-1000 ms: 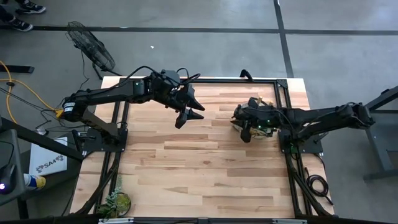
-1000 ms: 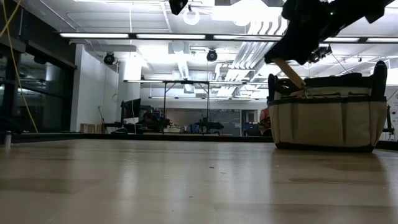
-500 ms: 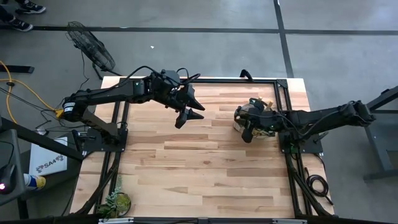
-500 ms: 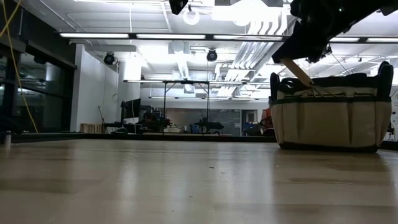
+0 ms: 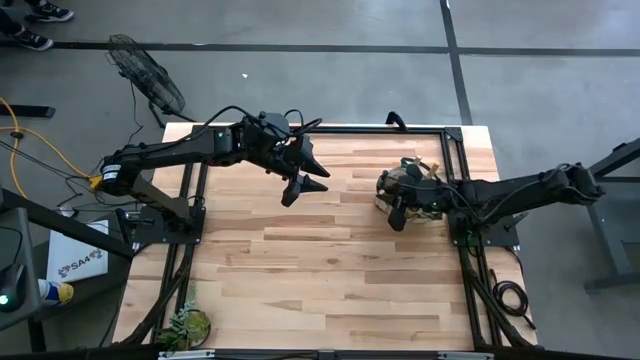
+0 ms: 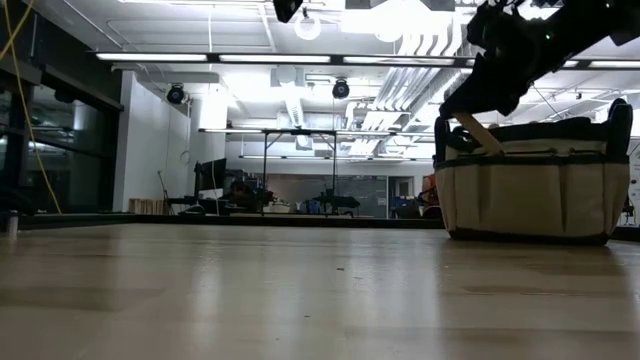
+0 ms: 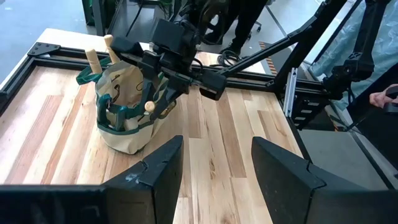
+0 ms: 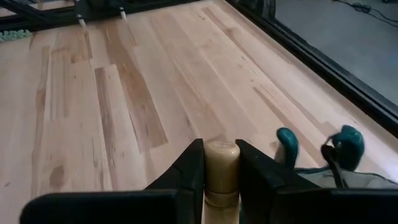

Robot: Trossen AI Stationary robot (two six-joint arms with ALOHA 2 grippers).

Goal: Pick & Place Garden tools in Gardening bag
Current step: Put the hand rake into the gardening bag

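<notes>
The tan gardening bag [image 5: 420, 190] with green trim stands on the table's right side, also seen in the low view [image 6: 535, 195] and the left wrist view [image 7: 127, 115]. Wooden handles of garden tools [image 7: 93, 59] stick up out of it. My right gripper [image 5: 397, 212] hangs over the bag's left rim, shut on another wooden-handled tool [image 6: 478, 132]; that tool's head is hidden in the bag. My left gripper [image 5: 303, 190] waits open, high above the table's far middle, pointing toward the bag [image 7: 217, 168]. My right gripper pinches the tool's wooden handle [image 8: 222, 163] between its two fingers, close below its rounded free end, which shows past the fingertips. The fingers come from the table's right, slanting down. The handle is tilted, and its lower part [image 6: 492, 146] reaches down into the bag.
A leafy plant clump [image 5: 187, 325] lies at the table's near left corner. Black frame rails [image 5: 470, 250] run along the table's left and right sides and far edge. Bare wood [image 5: 320, 260] stretches between the arms and toward the near edge.
My right gripper has sunk a little toward the bag and rolled slightly, still shut on the wooden handle. The handle now stands lower, with more of it inside the bag. The bag has slid a little toward the table's right edge.
</notes>
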